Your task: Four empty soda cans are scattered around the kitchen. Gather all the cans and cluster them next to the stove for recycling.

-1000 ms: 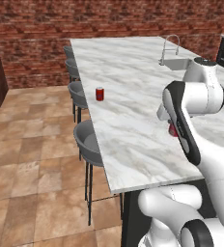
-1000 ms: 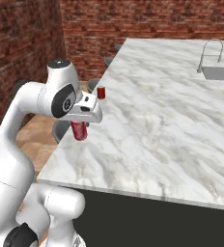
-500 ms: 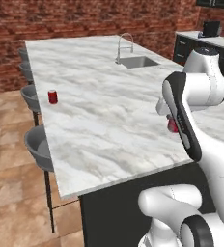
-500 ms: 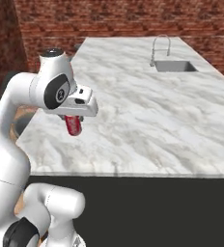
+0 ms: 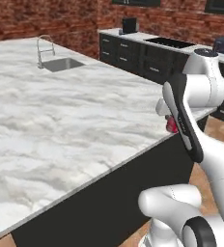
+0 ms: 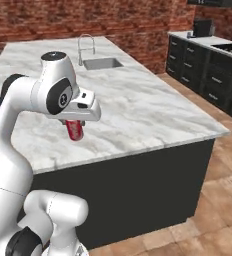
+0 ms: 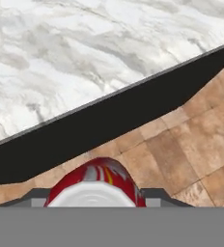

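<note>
Because the stove [image 5: 171, 43] is lying well beyond them, the fingers [image 6: 76, 131] are clamping the red soda can [image 6: 75, 130] between themselves, carrying it above the table [image 6: 153, 107] edge.

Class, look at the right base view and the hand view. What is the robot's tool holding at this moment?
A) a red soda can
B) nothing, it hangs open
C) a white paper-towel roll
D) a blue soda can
A: the tool is shut on a red soda can, which hangs below the hand beside the marble counter; its red body and silver top also show in the hand view.
</note>
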